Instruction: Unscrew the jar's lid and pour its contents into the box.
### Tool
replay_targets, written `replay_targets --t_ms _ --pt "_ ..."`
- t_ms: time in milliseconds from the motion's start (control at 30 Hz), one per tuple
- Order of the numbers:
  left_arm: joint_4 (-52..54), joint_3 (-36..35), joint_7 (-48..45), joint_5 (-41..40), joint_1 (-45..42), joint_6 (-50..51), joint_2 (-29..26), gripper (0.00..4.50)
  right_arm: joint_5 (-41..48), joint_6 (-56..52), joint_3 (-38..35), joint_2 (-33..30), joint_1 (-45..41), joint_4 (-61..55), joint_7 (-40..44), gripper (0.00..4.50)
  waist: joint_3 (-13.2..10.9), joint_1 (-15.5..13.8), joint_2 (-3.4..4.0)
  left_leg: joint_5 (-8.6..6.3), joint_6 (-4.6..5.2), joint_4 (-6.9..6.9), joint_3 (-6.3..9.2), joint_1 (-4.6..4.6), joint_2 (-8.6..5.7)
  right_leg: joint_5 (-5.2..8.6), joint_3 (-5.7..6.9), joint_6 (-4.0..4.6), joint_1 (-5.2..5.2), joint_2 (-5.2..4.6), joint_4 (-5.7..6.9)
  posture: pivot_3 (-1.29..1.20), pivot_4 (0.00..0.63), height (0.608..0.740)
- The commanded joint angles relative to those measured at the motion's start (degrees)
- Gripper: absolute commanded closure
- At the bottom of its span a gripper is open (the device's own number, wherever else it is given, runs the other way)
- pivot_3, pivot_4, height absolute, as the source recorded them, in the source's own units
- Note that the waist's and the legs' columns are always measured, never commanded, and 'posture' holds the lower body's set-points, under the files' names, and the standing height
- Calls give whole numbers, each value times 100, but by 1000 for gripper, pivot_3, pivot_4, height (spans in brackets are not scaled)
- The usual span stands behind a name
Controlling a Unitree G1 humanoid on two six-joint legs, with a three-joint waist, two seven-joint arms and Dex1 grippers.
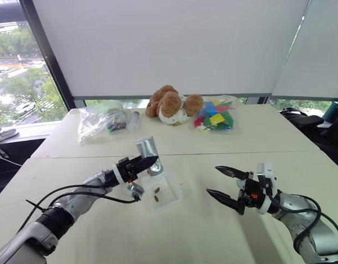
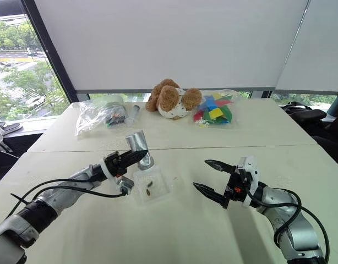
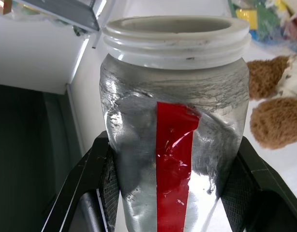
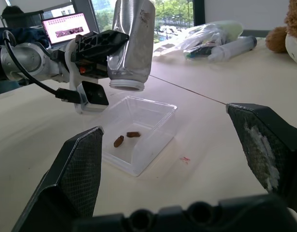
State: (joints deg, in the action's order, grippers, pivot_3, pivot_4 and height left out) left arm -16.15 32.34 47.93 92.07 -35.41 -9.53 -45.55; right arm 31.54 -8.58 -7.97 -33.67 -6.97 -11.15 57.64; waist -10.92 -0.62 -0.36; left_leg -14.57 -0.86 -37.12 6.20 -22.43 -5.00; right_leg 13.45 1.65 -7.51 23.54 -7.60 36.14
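Observation:
My left gripper is shut on the jar, a silver-grey cylinder with a red stripe. The jar is turned mouth-down, and its open white threaded mouth hangs just above the box's far left corner. The box is a shallow clear tray on the table. Two brown pellets of the contents lie on its floor. To the right of the box my right gripper stands open with nothing between its fingers. The lid is out of view.
At the table's far side lie a clear bag of items, a slim grey tube, a brown plush toy and a bag of coloured blocks. A seam crosses the table. A laptop stands off to the left.

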Motion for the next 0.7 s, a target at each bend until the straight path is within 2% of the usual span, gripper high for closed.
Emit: replay_targets --t_ms 33,67,133,167,200,233,267,300,333,433,533,700 --pt "407 -360 -312 -982 135 -484 -176 2422 54 64 -55 15 7 -208 -6 68 0 -9 1 0 0 0 0 0 1 0 0 0 1 -2 0 0 150 740" --pt "456 -644 -982 -2240 286 -1032 -241 2422 59 72 -50 6 -20 -166 29 68 0 -9 0 0 0 0 1 0 1 0 0 0 0 -2 0 0 150 740" --pt "531 -1015 -1882 -3810 475 -1720 -315 2422 67 86 -47 -7 -59 -102 77 68 0 3 0 0 -2 -1 1 0 15 -1 -1 1 1 -5 0 0 150 740" --pt "678 -1241 -2730 -5122 686 -1821 -268 2422 83 78 -38 -12 -103 -68 110 68 1 7 1 1 -2 -1 2 -1 16 -1 -1 3 3 -6 0 0 150 740" --pt "787 -1394 -3310 -5936 829 -1823 -218 2422 93 71 -33 -13 -131 -49 131 68 1 4 2 1 -2 -1 1 -1 16 -2 -1 4 3 -6 -1 0 150 740" --pt "1139 -1609 -4234 -7359 1124 -1475 -93 2422 96 83 -17 -11 -182 -19 171 68 1 5 2 1 -2 -2 1 -1 18 -2 -1 5 2 -8 -1 0 150 740" --pt "1408 -1816 -4808 -8291 1340 -1307 -22 2422 97 95 -3 -7 -228 10 208 68 3 3 4 1 -2 -3 0 -2 18 -2 -2 6 2 -8 -3 0 150 740" --pt "1598 -1978 -5156 -8779 1471 -1174 34 2422 94 104 3 -3 -255 27 232 68 3 5 5 0 -2 -6 1 -1 17 -2 -3 6 -1 -11 -3 0 150 740" --pt "1904 -2249 -5631 -9672 1718 -601 123 2422 61 169 29 7 -310 60 277 68 3 4 4 0 -2 -6 0 -1 18 -3 -3 7 -1 -11 -6 0 150 740" --pt "2390 -3182 -6430 -11632 2390 942 277 2422 68 490 94 114 -502 163 535 68 3 25 4 0 -1 -7 5 0 18 -3 -3 8 -4 -7 -5 0 150 740" --pt "2422 -4059 -6867 -12857 2891 1721 472 2422 128 833 152 285 -679 265 822 68 3 85 5 0 -1 -5 4 3 27 -3 -2 10 -3 5 -2 0 150 740" --pt "1890 -5179 -6946 -12970 3444 1686 825 2422 112 1075 211 458 -870 387 977 68 4 105 1 1 -1 -7 5 4 26 -3 -1 10 -8 6 -4 0 150 740"
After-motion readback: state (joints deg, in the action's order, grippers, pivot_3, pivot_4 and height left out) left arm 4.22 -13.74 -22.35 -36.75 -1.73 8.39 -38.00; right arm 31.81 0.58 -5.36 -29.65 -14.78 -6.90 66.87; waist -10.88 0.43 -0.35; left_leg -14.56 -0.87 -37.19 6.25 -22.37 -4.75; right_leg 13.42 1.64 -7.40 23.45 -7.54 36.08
